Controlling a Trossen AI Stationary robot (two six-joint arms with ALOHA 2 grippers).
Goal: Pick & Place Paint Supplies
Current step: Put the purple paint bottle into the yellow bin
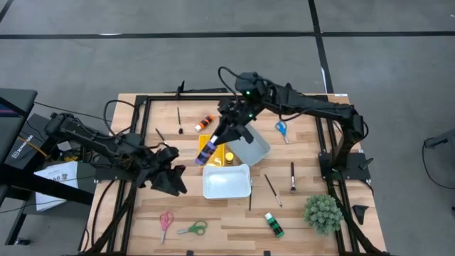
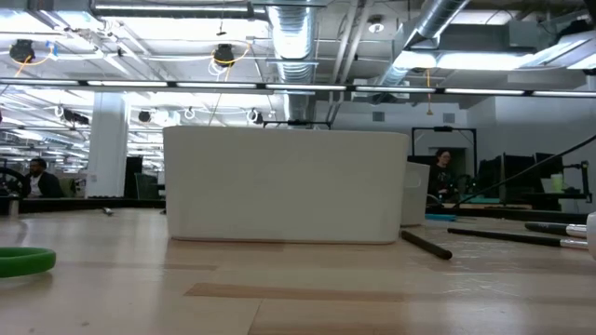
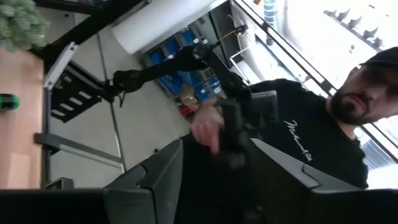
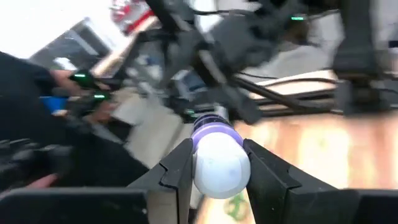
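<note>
In the high view my right gripper [image 1: 219, 139] reaches from the right to the table's middle, shut on a purple paint bottle [image 1: 207, 151] just beyond the white tray [image 1: 226, 190]. My left gripper [image 1: 169, 176] waits open, left of the tray; its wrist view looks past its spread fingers at a person. An orange bottle [image 1: 205, 122] lies at the far side and a green bottle [image 1: 274, 224] near the front edge. Blue scissors [image 1: 281, 129], pink scissors [image 1: 166, 220] and green scissors [image 1: 193, 228] lie flat. Thin dark brushes [image 1: 273, 189] are scattered about. My right gripper pinches the purple bottle between its two fingers [image 4: 177, 171], which sit on either side of its rounded white end [image 4: 217, 168]. The fingers slant down from the table's far right, along the bottle. The bottle is lifted clear and tilted, sticking out past the fingertips.
A grey container [image 1: 250, 147] lies tilted beyond the tray, with a yellow item [image 1: 222, 156] beside it. A fuzzy green plant [image 1: 323, 212] stands at the near right corner. A black frame [image 1: 142, 99] rims the table. The low view shows the tray's wall [image 2: 289, 186].
</note>
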